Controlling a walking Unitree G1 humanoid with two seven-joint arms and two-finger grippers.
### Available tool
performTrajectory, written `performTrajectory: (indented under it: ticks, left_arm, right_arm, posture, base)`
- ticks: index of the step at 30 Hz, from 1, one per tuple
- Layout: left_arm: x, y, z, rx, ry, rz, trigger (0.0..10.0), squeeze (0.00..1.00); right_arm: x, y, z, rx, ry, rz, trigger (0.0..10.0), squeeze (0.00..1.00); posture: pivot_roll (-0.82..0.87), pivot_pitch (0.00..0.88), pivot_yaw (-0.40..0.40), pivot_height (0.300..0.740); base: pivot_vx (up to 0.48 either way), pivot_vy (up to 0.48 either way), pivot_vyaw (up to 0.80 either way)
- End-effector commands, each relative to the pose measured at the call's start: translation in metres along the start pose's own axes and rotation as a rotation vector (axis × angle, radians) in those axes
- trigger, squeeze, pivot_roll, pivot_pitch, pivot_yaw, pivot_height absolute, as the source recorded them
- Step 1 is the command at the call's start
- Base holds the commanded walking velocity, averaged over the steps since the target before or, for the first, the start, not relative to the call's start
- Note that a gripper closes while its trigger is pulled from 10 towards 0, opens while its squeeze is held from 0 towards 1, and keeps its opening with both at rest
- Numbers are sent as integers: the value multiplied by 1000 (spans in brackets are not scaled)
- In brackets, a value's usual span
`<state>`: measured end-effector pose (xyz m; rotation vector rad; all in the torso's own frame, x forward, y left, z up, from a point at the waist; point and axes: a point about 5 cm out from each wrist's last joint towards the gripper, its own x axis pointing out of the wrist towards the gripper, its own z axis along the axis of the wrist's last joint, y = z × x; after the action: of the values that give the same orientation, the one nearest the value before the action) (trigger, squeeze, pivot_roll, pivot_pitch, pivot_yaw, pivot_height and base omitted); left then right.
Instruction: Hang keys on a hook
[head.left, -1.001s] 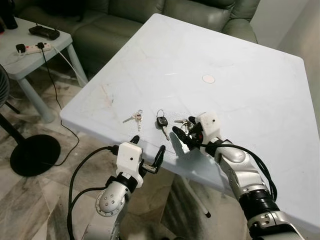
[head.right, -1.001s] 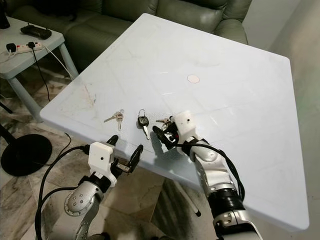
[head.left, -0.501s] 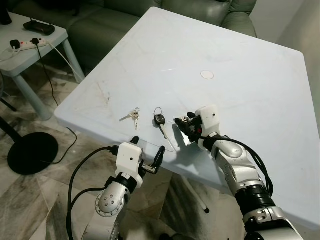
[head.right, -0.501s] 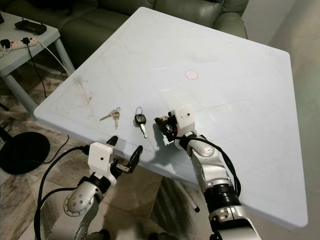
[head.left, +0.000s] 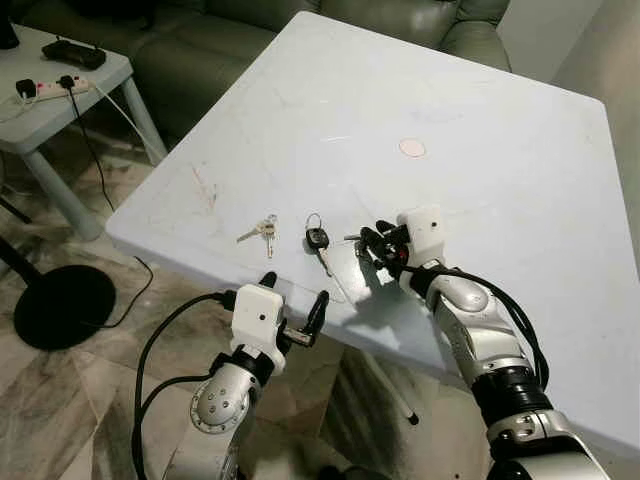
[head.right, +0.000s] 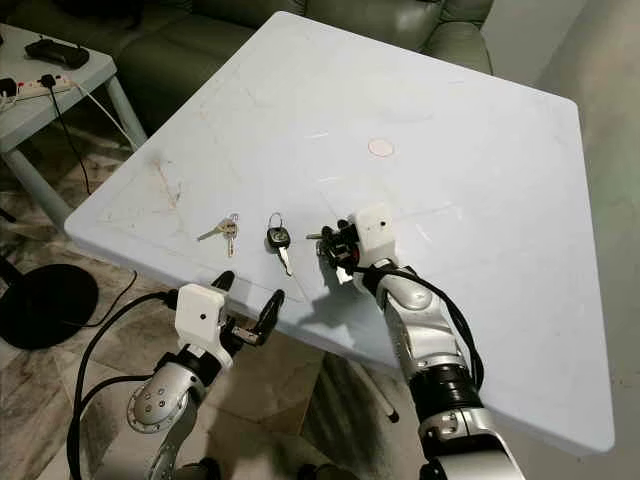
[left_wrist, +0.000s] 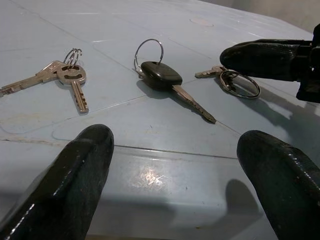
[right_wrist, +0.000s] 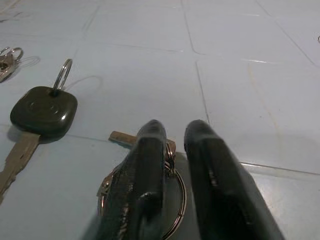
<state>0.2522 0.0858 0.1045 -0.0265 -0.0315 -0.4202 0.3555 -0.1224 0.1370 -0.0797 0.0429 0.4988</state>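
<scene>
1. One pale blue table (head.left: 480, 110) carries three key sets near its lower-left edge.
2. Two end effectors: the right end effector (head.left: 372, 243) is nearly closed over the ringed keys (right_wrist: 145, 165); the left end effector (head.left: 296, 296) hangs spread wide, empty.
3. Black-headed key (head.left: 319, 244): blade toward lower right.
4. Silver key pair (head.left: 260, 231): blades toward lower left.

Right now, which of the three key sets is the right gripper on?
The rightmost set, the small key on a ring, under the right gripper. The black-headed car key and silver pair lie untouched.
</scene>
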Motion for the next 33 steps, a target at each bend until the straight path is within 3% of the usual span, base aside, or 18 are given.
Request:
performTrajectory:
  ticks: [1, 2, 4, 6, 7, 8, 9, 10, 11, 13, 14, 15, 22, 23, 24, 25, 28, 33]
  left_arm:
    - [-2, -2, 0, -5, 9, -11, 10000, 0]
    - [-2, -2, 0, -5, 9, -11, 10000, 0]
    - [-2, -2, 0, -6, 9, -11, 10000, 0]
    - [-2, -2, 0, -5, 10, -11, 10000, 0]
    - [-2, -2, 0, -5, 10, -11, 10000, 0]
    - [-2, -2, 0, -5, 10, -11, 10000, 0]
    - [-2, -2, 0, -4, 10, -10, 10000, 0]
    - [-1, -2, 0, -4, 11, -10, 10000, 0]
    - [-1, -2, 0, -4, 10, -10, 10000, 0]
    - [-1, -2, 0, -4, 10, -9, 10000, 0]
    - [-1, -1, 0, -3, 10, -9, 10000, 0]
    - [-1, -1, 0, -5, 11, -7, 10000, 0]
    - [0, -1, -1, -7, 12, -5, 10000, 0]
    - [0, 0, -1, -8, 12, -5, 10000, 0]
    - [0, 0, -1, -8, 12, -5, 10000, 0]
    - [0, 0, -1, -9, 11, -5, 10000, 0]
    - [1, 0, 0, -9, 8, -4, 10000, 0]
    - [5, 3, 3, -18, -7, 2, 10000, 0]
  right_arm:
    - [-4, -4, -3, -6, 15, -5, 235, 0]
    - [-4, -4, -3, -14, 14, -1, 2196, 0]
    - [-5, -5, -4, -17, 19, 3, 2431, 0]
    - [-6, -6, -5, -22, 21, 4, 3333, 0]
    - [-6, -6, -5, -22, 21, 4, 3333, 0]
    - [-7, -6, -5, -24, 21, 11, 2000, 0]
    - [-7, -7, -5, -29, 26, 12, 3020, 0]
    - [-7, -7, -5, -39, 34, 12, 5765, 0]
    - [-7, -7, -5, -41, 32, 17, 7098, 0]
    - [-7, -7, -6, -42, 30, 22, 6941, 0]
    - [-7, -8, -6, -46, 34, 21, 7843, 0]
    - [-7, -8, -7, -44, 45, 25, 10000, 0]
    - [-8, -8, -8, -59, 47, 32, 10000, 0]
    - [-10, -10, -4, -76, -6, 0, 2588, 0]
    - [-10, -11, -3, -79, -19, -8, 2588, 0]
    - [-10, -12, -3, -58, -18, -15, 0, 0]
    - [-14, -9, 2, 20, -62, 49, 0, 0]
    - [-16, -14, 11, 154, -157, 1, 0, 0]
  posture:
    - [80, 204, -104, 740]
    - [79, 204, -103, 740]
    - [77, 205, -103, 740]
    - [77, 205, -103, 740]
    - [77, 205, -103, 740]
    - [77, 205, -102, 740]
    - [76, 205, -102, 740]
    - [76, 205, -102, 740]
    - [76, 205, -102, 740]
    - [76, 204, -102, 740]
    - [76, 204, -102, 740]
    - [76, 204, -102, 740]
    - [77, 197, -102, 740]
    - [78, 194, -102, 740]
    - [78, 194, -102, 740]
    - [78, 194, -102, 740]
    - [80, 188, -101, 740]
    - [81, 174, -102, 740]
  base:
    - [0, 0, 0]
    - [0, 0, 0]
    - [0, 0, 0]
    - [0, 0, 0]
    - [0, 0, 0]
    - [0, 0, 0]
    - [0, 0, 0]
    - [0, 0, 0]
    - [0, 0, 0]
    - [0, 0, 0]
    - [0, 0, 0]
    - [0, 0, 0]
    - [0, 0, 0]
    - [0, 0, 0]
    - [0, 0, 0]
    - [0, 0, 0]
    - [0, 0, 0]
    - [0, 0, 0]
